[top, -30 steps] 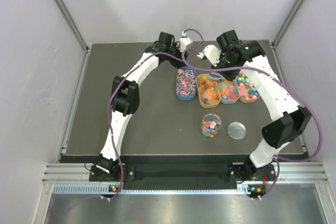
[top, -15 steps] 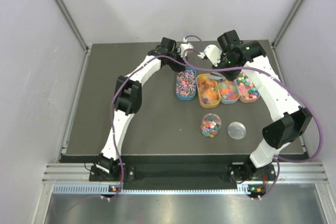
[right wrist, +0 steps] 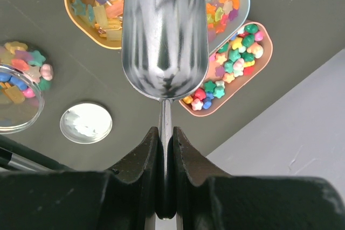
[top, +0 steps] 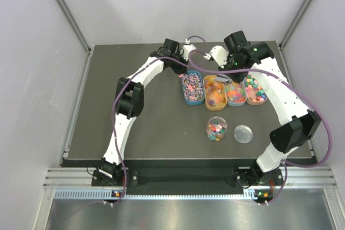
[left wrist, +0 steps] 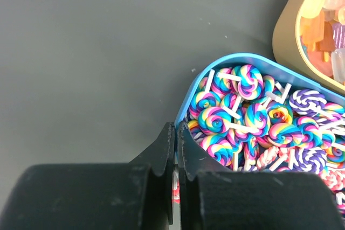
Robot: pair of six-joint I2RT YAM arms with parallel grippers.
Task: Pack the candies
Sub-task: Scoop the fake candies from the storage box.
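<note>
- Left end effector (left wrist: 175, 133) has moved onto the blue tray (left wrist: 242, 56), jaws narrow, pinching its rim; the tray is nudged slightly right.
- Right end effector (right wrist: 164, 138) grips the empty scoop (right wrist: 164, 30) over the candies (right wrist: 237, 52); scooping is pending.

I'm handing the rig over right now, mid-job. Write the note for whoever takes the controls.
The left gripper is shut on the rim of the blue oval tray, which holds swirl lollipop candies.
The right gripper is shut on the handle of the silver metal scoop. The scoop is empty and held above the orange oval tray and the grey oval tray.
The clear round jar is open and partly filled with mixed candies. Its round metal lid lies on the table beside it.
Done: some candies are in the jar.
Left: scoop more in, then probably fit the lid.
</note>
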